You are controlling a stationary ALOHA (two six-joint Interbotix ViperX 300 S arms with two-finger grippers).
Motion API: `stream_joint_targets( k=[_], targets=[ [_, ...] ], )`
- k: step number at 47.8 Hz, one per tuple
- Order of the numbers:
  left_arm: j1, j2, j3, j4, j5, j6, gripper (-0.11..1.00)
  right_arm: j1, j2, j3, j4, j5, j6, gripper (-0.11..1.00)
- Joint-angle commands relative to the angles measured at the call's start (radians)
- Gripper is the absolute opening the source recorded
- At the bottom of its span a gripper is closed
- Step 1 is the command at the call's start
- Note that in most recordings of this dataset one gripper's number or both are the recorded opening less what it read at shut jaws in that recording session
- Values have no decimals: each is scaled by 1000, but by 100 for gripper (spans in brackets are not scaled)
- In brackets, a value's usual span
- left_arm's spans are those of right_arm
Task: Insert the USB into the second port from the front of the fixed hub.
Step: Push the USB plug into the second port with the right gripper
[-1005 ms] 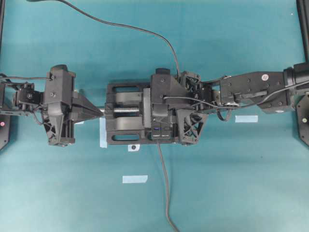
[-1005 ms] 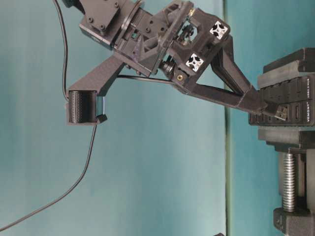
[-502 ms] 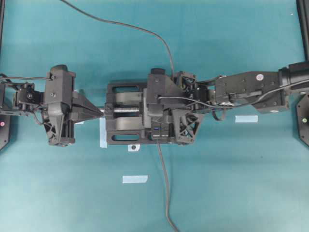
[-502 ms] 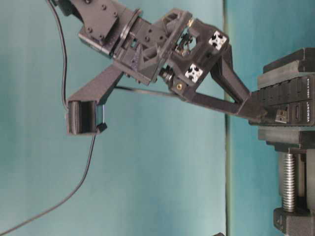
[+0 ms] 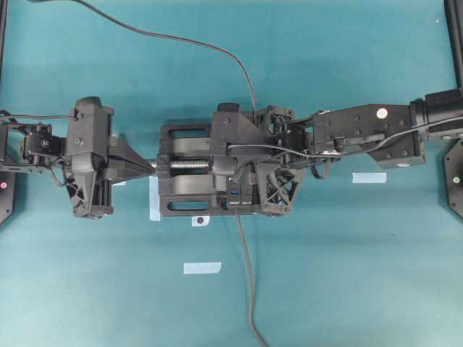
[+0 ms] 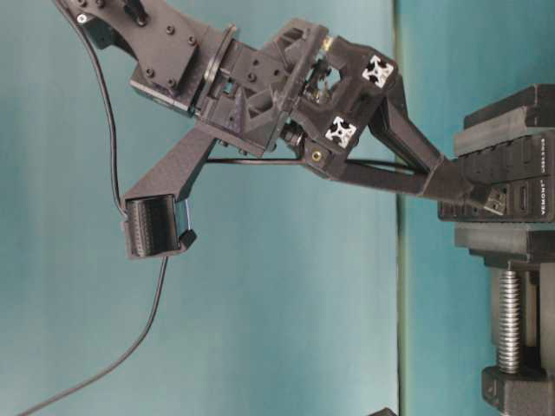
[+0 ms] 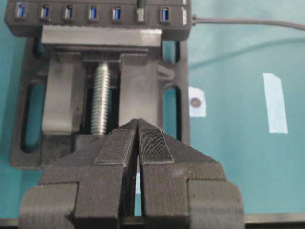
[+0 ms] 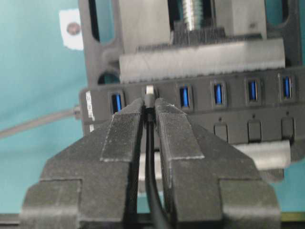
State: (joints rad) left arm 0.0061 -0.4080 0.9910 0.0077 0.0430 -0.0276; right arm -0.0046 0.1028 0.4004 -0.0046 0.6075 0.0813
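The fixed hub [image 8: 200,119] is a long black bar with a row of blue ports, clamped in a black vise [image 5: 181,199]. My right gripper [image 8: 149,102] is shut on the USB [image 8: 149,90], and its dark cable runs back between the fingers [image 8: 124,138]. The plug's metal tip sits at the mouth of the second port from the labelled end, beside the first blue port [image 8: 116,102]. From table level the tip [image 6: 494,199] touches the hub face [image 6: 520,186] at a slight tilt. My left gripper [image 7: 138,121] is shut on nothing, just short of the vise's screw end [image 5: 155,165].
The hub's own grey cable [image 5: 246,275] runs toward the near table edge. The USB cable [image 5: 181,40] trails off to the far left. Pale tape strips lie on the teal table [image 5: 202,268] [image 5: 369,177]. The vise screw [image 6: 512,321] sits below the hub.
My right arm has pushed a little further left over the hub and its wrist has tipped, with the plug tip staying at the hub face. The left arm has not moved.
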Motion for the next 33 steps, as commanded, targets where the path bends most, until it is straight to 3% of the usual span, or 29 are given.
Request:
stream_joint_targets(
  k=[1, 33],
  targets=[
    [-2, -5, -20, 2, -9, 2, 0, 5, -17, -20, -2, 21, -11, 7],
    [0, -5, -18, 2, -9, 0, 0, 3, 0, -57, -2, 34, -12, 7]
  ],
)
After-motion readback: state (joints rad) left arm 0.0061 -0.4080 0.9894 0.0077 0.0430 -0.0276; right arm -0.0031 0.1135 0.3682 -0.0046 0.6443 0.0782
